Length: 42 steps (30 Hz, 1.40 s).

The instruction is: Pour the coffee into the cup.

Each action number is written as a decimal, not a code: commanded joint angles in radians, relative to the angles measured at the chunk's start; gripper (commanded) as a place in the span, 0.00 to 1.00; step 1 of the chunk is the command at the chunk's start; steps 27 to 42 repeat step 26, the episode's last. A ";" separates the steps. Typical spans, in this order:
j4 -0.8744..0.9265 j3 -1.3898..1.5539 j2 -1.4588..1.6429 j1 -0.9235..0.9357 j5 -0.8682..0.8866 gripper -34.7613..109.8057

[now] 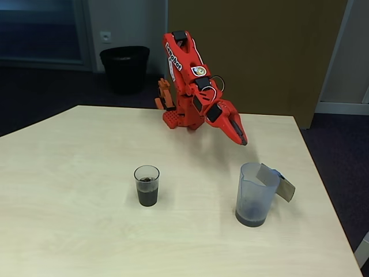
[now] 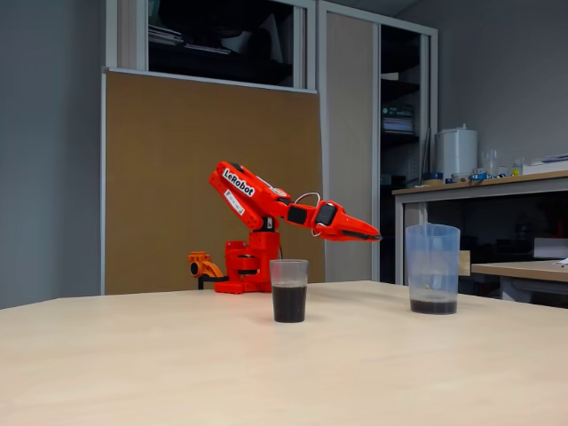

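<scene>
Fixed views: a pale wood-grain table [image 1: 69, 231] is seen in an office, backed by a brown board [image 2: 177, 177]; a black bin [image 1: 124, 68] is placed on dark floor behind, shelves and a counter at the right of one view. "LeRobot" is read in white on the red arm [image 2: 244, 188]; a round sticker is seen near the wrist. The arm is stretched forward and down from its base at the table's far edge. The hand [image 1: 242, 138] is held in air above and behind the jug [image 1: 253, 196], fingers together, nothing gripped. The cup [image 1: 147, 185] is stood mid-table, well apart from the jug, coffee [image 1: 147, 197] filling its lower half. A dark layer is left in the jug bottom.
</scene>
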 commanded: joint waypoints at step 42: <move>1.173 0.089 0.526 0.525 -0.891 0.24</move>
